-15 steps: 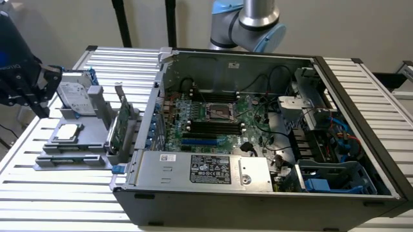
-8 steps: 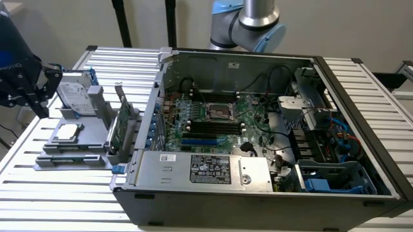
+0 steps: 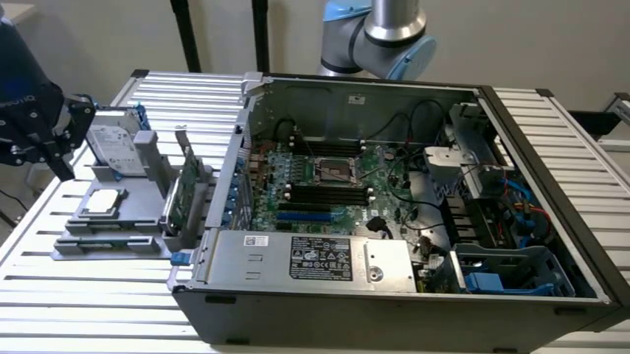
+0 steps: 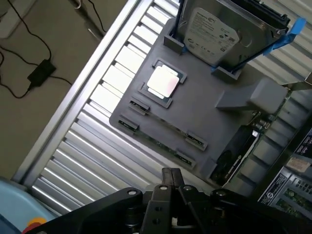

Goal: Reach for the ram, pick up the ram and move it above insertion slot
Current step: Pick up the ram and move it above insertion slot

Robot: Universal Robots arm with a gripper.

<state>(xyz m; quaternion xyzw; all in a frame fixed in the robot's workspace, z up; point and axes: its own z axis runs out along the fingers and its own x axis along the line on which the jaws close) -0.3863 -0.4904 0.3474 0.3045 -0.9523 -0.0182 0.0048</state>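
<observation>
Evidently the dark two-fingered claw (image 3: 59, 168) hangs empty, its fingers (image 4: 168, 178) pressed together, over the edge of the ribbed metal tabletop (image 3: 99, 295) at the exterior view's left; it touches no part. The long, thin green ram (image 3: 103, 240) seems to stand on edge in a groove of the flat grey plastic holder tray (image 3: 143, 221), kept between small end clips, probably so that its top edge stays free for pinching; its chips I cannot make out. On that tray the square silver processor (image 3: 103, 201) lies flat and the silver hard drive (image 3: 113, 147) leans in blue-tabbed brackets; both are near the ram, so room is tighter on their side and open toward the bare tabletop. The long black insertion slot (image 3: 330, 193) lies among parallel ones on the motherboard inside the open grey computer case (image 3: 394, 310), well apart from the ram; the case walls and loose black cables (image 3: 418, 217) hem it in.
</observation>
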